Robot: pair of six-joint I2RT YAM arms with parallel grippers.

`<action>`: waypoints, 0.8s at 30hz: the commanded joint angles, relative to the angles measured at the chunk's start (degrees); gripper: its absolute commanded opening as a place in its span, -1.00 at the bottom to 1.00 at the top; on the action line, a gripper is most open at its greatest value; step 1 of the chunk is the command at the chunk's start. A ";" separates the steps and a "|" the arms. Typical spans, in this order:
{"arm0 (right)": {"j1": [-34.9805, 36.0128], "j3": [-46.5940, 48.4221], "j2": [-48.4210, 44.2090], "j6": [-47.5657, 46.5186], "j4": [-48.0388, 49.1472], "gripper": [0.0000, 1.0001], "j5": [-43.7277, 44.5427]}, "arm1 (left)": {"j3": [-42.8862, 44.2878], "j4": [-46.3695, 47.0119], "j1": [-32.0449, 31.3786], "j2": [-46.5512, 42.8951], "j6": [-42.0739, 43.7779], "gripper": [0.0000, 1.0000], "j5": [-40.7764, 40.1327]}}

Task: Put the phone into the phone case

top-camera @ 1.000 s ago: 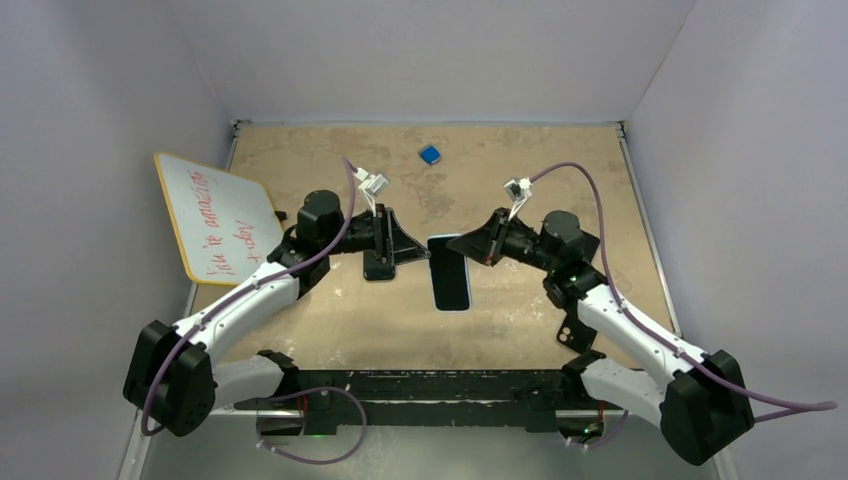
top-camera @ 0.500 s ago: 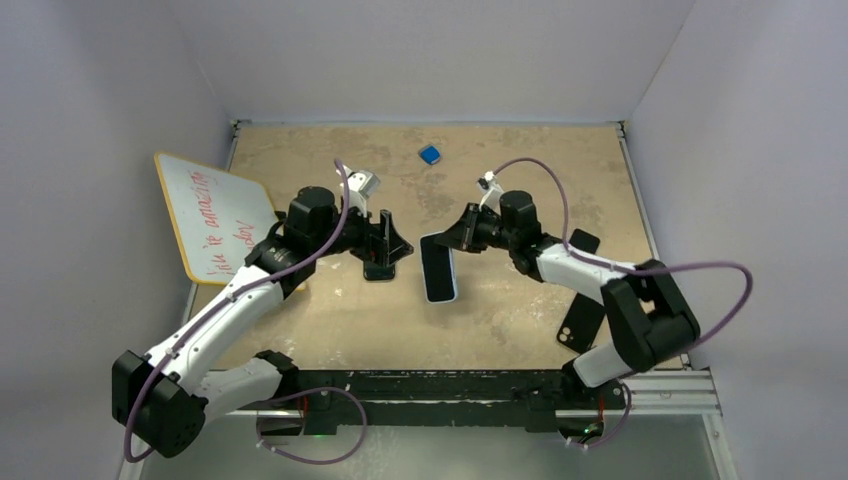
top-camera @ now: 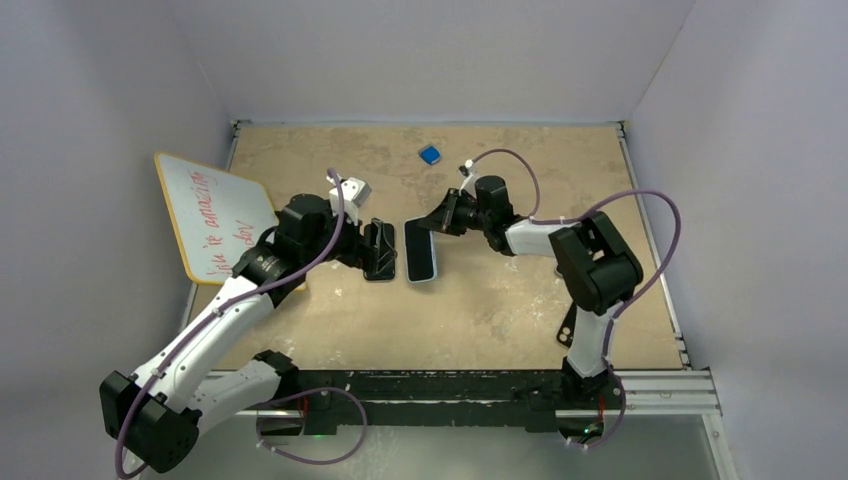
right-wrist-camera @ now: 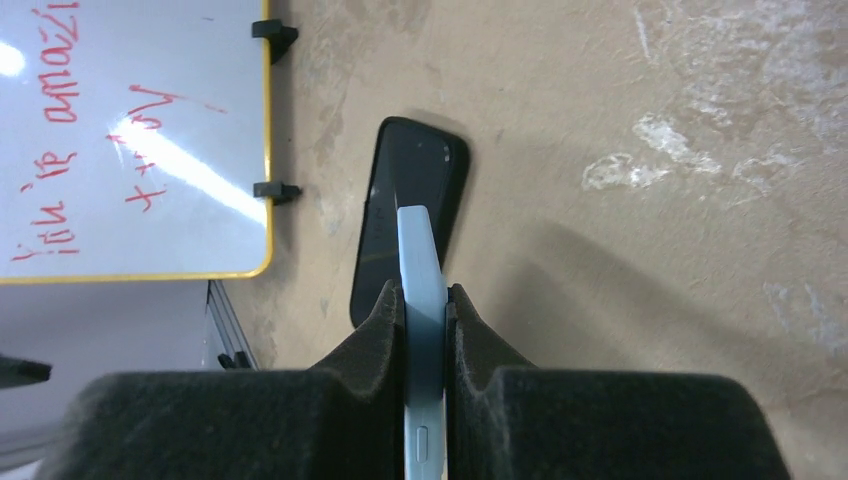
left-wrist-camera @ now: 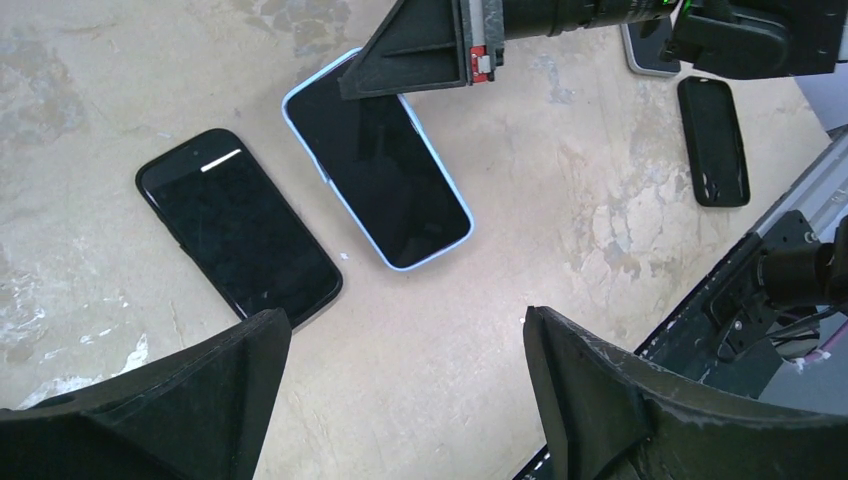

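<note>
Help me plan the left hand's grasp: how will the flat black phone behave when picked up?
Probably rigid: the black phone looks like a solid slab. It lies flat on the table, so the open left hand likely must catch its thin edges. Its glossy face may slip.

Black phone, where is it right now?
In the left wrist view the black phone lies flat on the table, left of the light-blue case that the right gripper clamps; from above it is left of centre, under the left gripper.
</note>
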 commanded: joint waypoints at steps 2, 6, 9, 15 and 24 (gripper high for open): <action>-0.40 3.69 4.01 4.24 5.87 -1.00 -1.08 | 1.84 -1.14 -0.03 -0.90 2.12 0.80 -2.39; -0.71 3.08 5.12 4.62 5.87 -1.00 1.44 | 1.68 -1.19 -0.03 -1.68 2.33 0.81 -2.76; -0.99 3.18 5.78 4.79 5.73 -0.90 2.38 | 1.58 -1.19 0.03 -2.01 2.33 0.82 -3.36; -1.10 3.05 6.69 2.96 3.19 -0.69 4.41 | 1.34 -1.27 0.01 -3.36 2.17 0.83 -4.74; -1.14 6.90 7.08 -0.53 -4.59 -0.11 6.73 | 1.50 -1.38 -0.03 -2.96 2.24 0.83 -4.81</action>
